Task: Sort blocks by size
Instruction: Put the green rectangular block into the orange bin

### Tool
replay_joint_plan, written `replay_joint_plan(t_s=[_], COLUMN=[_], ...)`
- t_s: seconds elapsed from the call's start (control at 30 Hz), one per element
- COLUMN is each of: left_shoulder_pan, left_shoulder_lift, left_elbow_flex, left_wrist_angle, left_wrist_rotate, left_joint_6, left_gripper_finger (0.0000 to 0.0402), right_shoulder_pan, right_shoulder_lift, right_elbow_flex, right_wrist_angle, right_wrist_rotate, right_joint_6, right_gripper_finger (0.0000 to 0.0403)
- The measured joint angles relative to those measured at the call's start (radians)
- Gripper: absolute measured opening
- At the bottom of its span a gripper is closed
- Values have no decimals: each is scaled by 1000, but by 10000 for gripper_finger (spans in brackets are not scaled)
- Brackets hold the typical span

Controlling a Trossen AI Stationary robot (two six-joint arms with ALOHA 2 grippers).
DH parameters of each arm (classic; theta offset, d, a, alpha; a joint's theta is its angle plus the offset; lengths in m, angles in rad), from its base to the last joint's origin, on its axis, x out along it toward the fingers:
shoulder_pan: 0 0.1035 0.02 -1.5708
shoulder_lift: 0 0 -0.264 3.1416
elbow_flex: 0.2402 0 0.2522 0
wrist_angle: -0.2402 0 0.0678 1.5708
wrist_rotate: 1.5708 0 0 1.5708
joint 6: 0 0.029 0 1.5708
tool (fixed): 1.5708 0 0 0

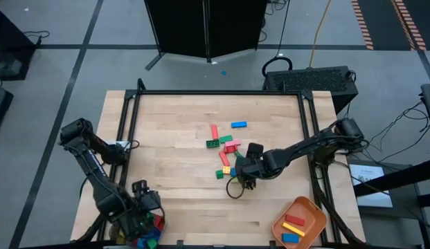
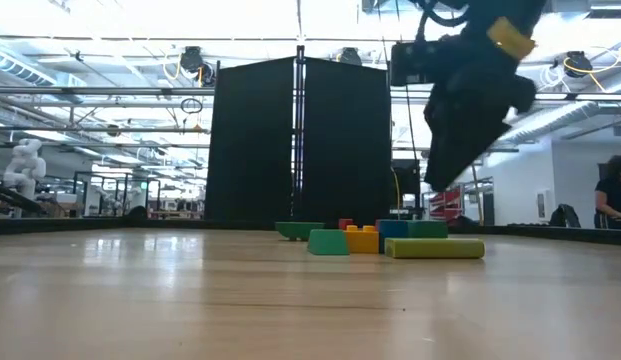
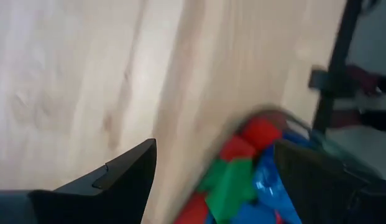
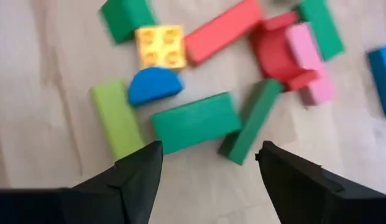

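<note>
Tray point(image 1: 313, 216), near-right corner: three blocks inside. Left gripper point(image 1: 140, 200), jaws released, over a bin point(image 1: 157, 223) of mixed blocks. Right gripper point(image 4: 208, 163), jaws spread and empty, above the pile point(image 1: 226, 147), ten-odd blocks mid-table; bare wood around it.

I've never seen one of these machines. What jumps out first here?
A bright heap of blocks lies mid-table, and the right gripper hangs open just above it. The left gripper hovers open over a container of blocks at the near left corner; an orange tray sits near right.
</note>
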Motion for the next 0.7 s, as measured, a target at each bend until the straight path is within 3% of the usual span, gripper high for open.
replay_joint_plan(t_s=[0.13,0.23,0.3,0.47,0.6,0.7], left_shoulder_pan=[75,182,288,544,690,775], left_shoulder_lift=[0,0,0,13,61,113], left_elbow_flex=[0,0,0,2,1,2], left_wrist_angle=[35,123,225,553,717,850], left_wrist_rotate=[-132,-252,-259,-38,122,216], left_joint_6=[137,364,530,1028,1485,1601], left_gripper_finger=[322,322,322,322,322,322], right_shoulder_pan=[-12,1,17,82,143,187], right_shoulder_lift=[-55,-112,-157,-300,-410,-467], right_elbow_flex=[0,0,0,0,0,0], right_wrist_angle=[-24,-41,-42,-88,-108,-114], right_wrist_rotate=[-10,-14,-13,-11,5,45], right_joint_6=[94,182,244,378,452,501], right_gripper_finger=[256,256,256,256,256,256])
